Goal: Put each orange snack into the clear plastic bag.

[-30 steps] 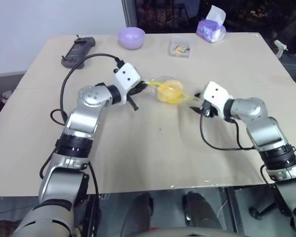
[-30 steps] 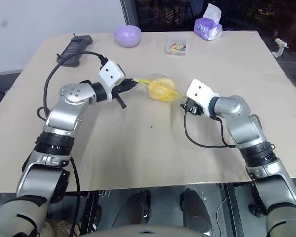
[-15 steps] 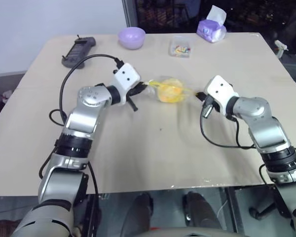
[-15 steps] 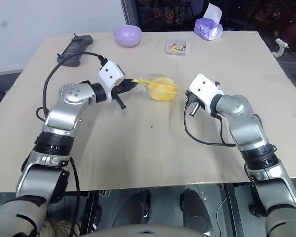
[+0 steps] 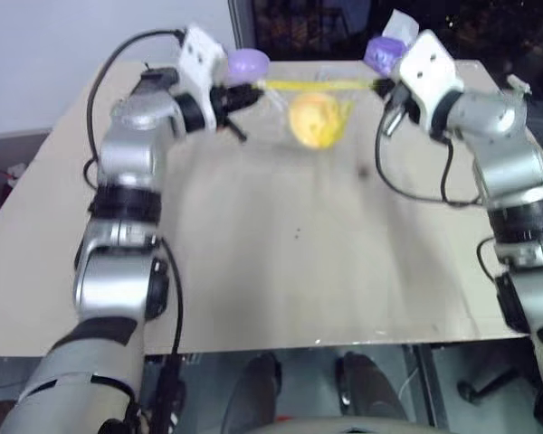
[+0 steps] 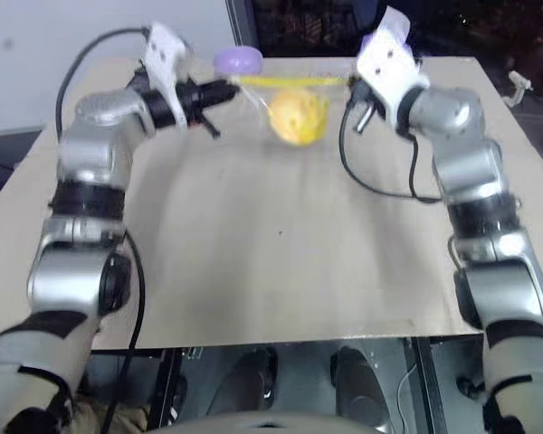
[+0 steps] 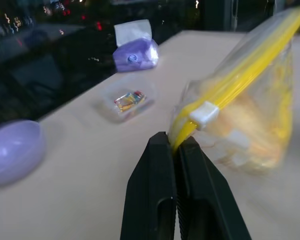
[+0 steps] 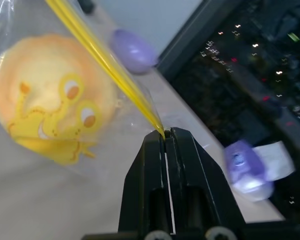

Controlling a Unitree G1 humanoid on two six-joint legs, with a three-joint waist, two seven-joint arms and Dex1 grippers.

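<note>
1. The beige table [image 5: 281, 271] was seen spread across the head views, and its front part was left bare.
2. The clear plastic bag [image 5: 309, 104] was held up above the far half of the table, stretched between the 2 grippers. Its yellow seal strip [image 5: 315, 85] was drawn into a taut, nearly level line along the top edge, and a small white slider [image 7: 204, 113] was seen on the strip close to the left gripper.
3. The orange snack [image 5: 314, 120] was found inside the bag, hung below the seal strip at about the middle between the 2 grippers. A yellow print [image 8: 65, 127] on the bag wall was seen in front of it in the right wrist view.
4. The left gripper [image 7: 176, 145] was held level at the bag's left end. Its 2 black fingers were pressed together, and the end of the seal strip was pinched between their tips.
5. The right gripper [image 8: 166, 136] was held level at the bag's right end. Its fingers were likewise pressed together on the other end of the strip.
6. A purple bowl [image 7: 12, 152], a purple tissue pack [image 7: 135, 51] and a small clear box of colourful bits [image 7: 128, 100] were seen on the far part of the table.
</note>
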